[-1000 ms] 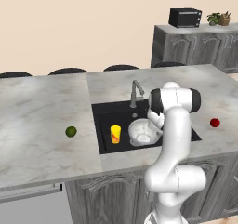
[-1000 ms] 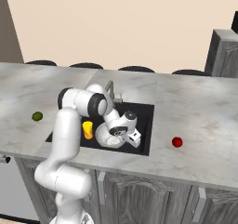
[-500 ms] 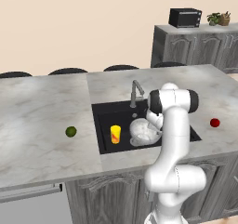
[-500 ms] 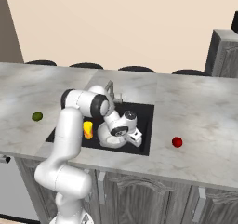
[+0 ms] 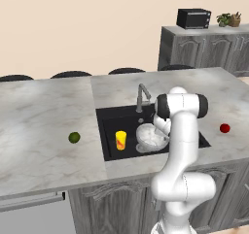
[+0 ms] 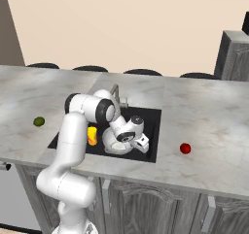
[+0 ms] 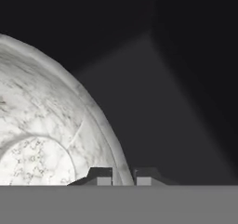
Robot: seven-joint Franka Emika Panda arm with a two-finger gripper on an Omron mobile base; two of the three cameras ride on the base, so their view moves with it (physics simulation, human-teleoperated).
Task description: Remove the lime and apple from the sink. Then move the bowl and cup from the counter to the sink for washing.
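The grey-white marbled bowl (image 5: 149,136) (image 6: 114,142) (image 7: 42,125) sits in the black sink (image 5: 109,119) (image 6: 151,117), right of the yellow cup (image 5: 120,140) (image 6: 92,135), which stands upright in the basin. My gripper (image 7: 122,176) (image 6: 127,138) is down in the sink at the bowl's right edge, its fingertips close on either side of the rim. The dark-green lime (image 5: 74,137) (image 6: 39,122) lies on the counter left of the sink. The red apple (image 5: 224,128) (image 6: 185,148) lies on the counter to its right.
A grey faucet (image 5: 142,95) (image 6: 115,90) stands at the sink's back edge, close behind my arm. Dark stool tops (image 5: 126,71) line the counter's far side. A microwave (image 5: 193,18) and a plant (image 5: 228,19) sit on a distant cabinet.
The hand and the bowl have shifted only slightly inside the sink. The cup, lime and apple have not moved.
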